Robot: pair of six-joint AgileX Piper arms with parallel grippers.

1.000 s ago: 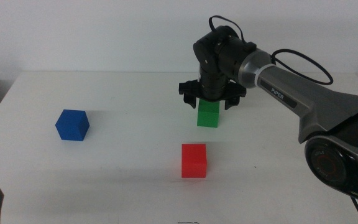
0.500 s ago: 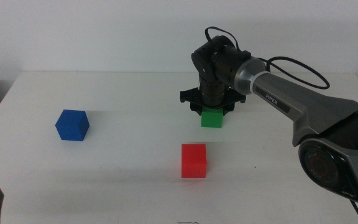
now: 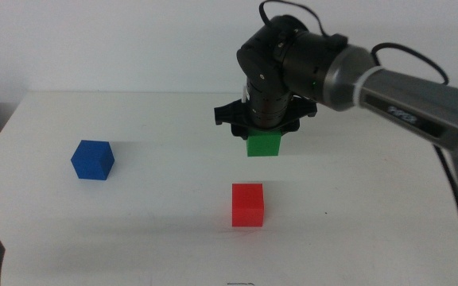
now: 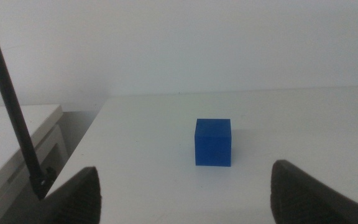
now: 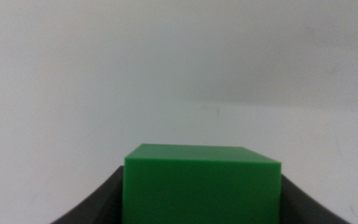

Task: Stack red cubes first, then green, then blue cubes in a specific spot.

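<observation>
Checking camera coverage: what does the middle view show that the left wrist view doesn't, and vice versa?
Only the middle view: the right gripper shut on the green cube, held off the table, and the red cube on the table. Only the left wrist view: the left gripper with jaws wide apart, and a thin dark rod. Both: the blue cube and the white table.

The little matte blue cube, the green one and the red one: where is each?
Small matte blue cube [image 3: 92, 160]: middle view, front face.
Small matte green cube [image 3: 263, 145]: middle view, front face, below the right gripper [image 3: 262, 137].
Small matte red cube [image 3: 248, 205]: middle view, front face.
</observation>
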